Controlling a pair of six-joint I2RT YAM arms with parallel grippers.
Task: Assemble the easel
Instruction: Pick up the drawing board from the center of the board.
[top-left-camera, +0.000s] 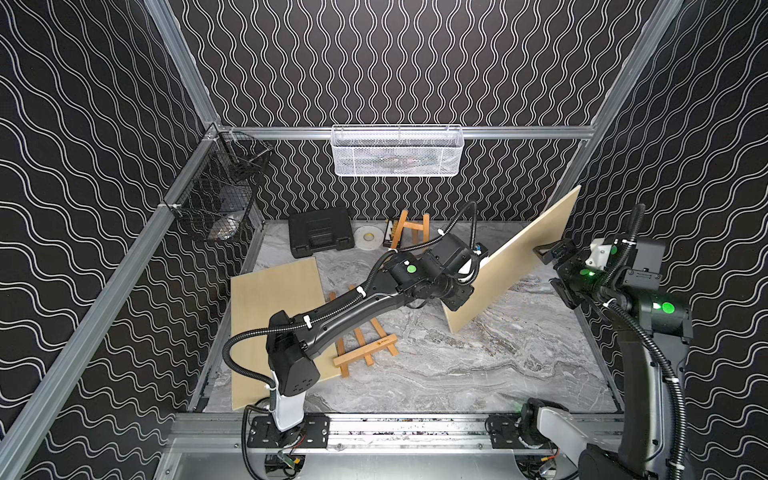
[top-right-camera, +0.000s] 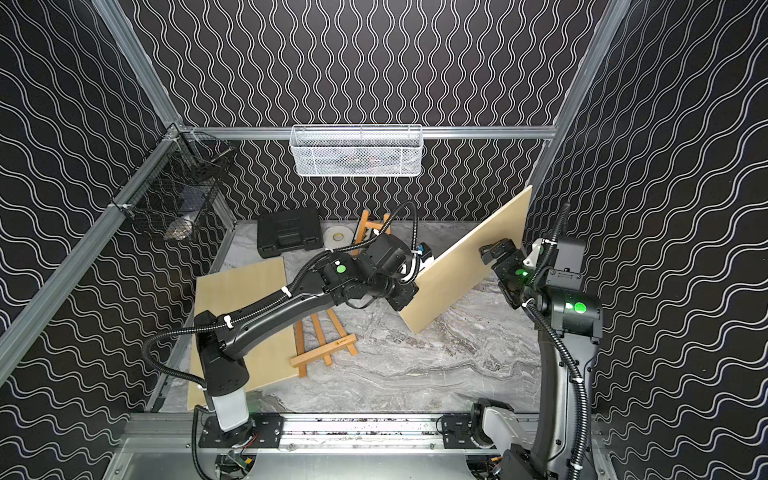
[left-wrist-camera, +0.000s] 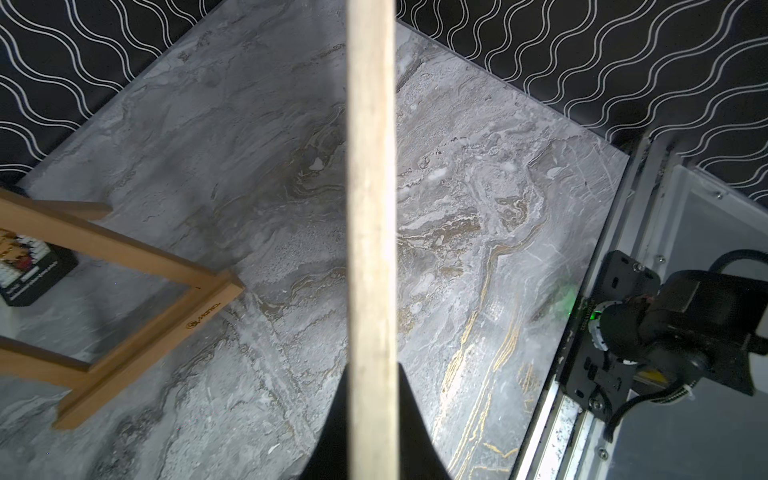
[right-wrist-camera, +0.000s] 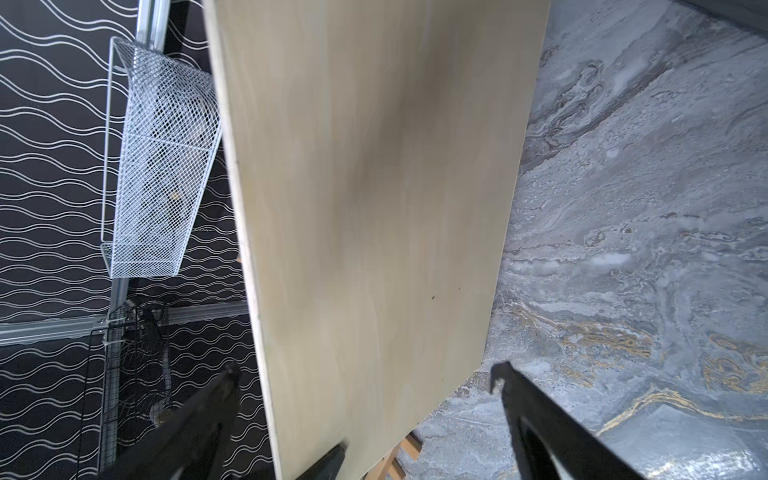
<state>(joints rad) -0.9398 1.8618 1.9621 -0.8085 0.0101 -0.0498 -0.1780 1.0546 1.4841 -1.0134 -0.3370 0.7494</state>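
A pale wooden board (top-left-camera: 519, 257) (top-right-camera: 461, 266) hangs tilted over the marble table (top-left-camera: 478, 374), its lower corner near the surface. My left gripper (top-left-camera: 478, 268) (left-wrist-camera: 372, 370) is shut on the board's left edge (left-wrist-camera: 372, 208). My right gripper (top-left-camera: 548, 251) (right-wrist-camera: 365, 370) is open, close to the face of the board (right-wrist-camera: 374, 208) near its raised end; contact cannot be told. One wooden easel frame (top-left-camera: 365, 345) (top-right-camera: 324, 345) lies flat under my left arm. Another easel frame (top-left-camera: 411, 228) (left-wrist-camera: 124, 266) stands at the back. A second board (top-left-camera: 274, 316) lies flat at the left.
A black tool case (top-left-camera: 320, 232), a white tape roll (top-left-camera: 368, 237) and a small box (top-left-camera: 390, 235) sit along the back wall. A white mesh basket (top-left-camera: 397, 151) hangs on the back rail and a black wire basket (top-left-camera: 220, 195) on the left rail.
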